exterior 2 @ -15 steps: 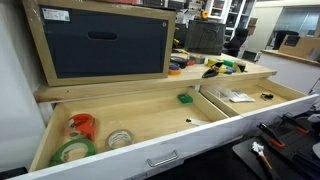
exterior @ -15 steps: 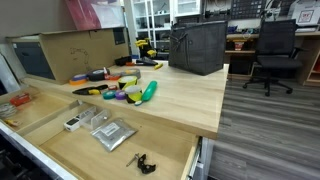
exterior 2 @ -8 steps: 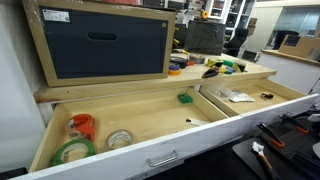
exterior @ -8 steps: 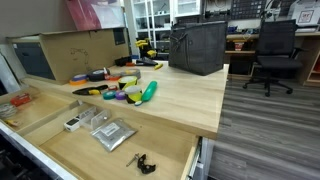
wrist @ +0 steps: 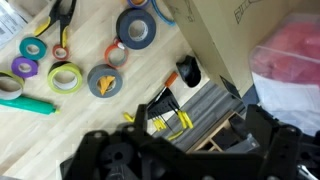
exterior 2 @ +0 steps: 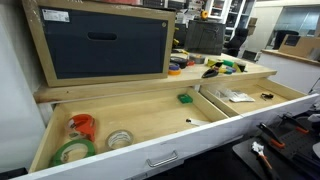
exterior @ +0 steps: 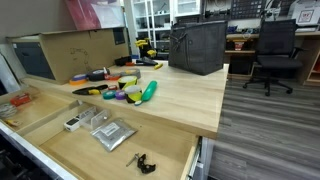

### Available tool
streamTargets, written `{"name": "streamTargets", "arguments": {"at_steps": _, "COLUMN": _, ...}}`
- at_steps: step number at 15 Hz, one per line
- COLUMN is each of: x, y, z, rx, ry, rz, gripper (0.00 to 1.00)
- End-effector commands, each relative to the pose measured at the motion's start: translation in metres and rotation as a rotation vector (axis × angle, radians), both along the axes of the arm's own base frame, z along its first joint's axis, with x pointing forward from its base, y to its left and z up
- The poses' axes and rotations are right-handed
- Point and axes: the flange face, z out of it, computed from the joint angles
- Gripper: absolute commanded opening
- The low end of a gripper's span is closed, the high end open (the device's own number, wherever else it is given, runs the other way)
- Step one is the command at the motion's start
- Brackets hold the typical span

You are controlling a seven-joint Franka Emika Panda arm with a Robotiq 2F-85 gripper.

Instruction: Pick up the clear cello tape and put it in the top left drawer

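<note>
Clear cello tape [exterior 2: 120, 138] is seen in the top left drawer [exterior 2: 140, 115], beside a green roll [exterior 2: 73, 151] and an orange roll [exterior 2: 82, 125]. Claw [wrist: 165, 150] is held apart, empty, over the surface [wrist: 85, 125].

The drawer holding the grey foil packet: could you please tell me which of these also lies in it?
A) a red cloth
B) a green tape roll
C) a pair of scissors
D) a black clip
D: in an exterior view a black clip lies on the bare floor of the drawer, apart from the grey foil packet and nearer the camera.
</note>
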Motion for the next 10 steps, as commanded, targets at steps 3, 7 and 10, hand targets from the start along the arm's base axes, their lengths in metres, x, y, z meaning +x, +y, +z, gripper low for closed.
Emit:
{"name": "streamTargets", "arguments": {"at_steps": 3, "x": 0.004, "y": -0.028, "z": -0.038, "rx": -0.036, "ry": 0.159, "rz": 0.283, "gripper": 1.00}}
{"name": "streamTargets", "arguments": {"at_steps": 7, "x": 0.009, "y": -0.047, "z": -0.075, "rx": -0.096, "ry": 0.289, "rz": 0.469, "gripper": 1.00}}
{"name": "streamTargets", "arguments": {"at_steps": 10, "x": 0.014, "y": -0.049, "z": -0.103, "rx": -0.131, "ry": 0.382, "rz": 0.618, "gripper": 1.00}}
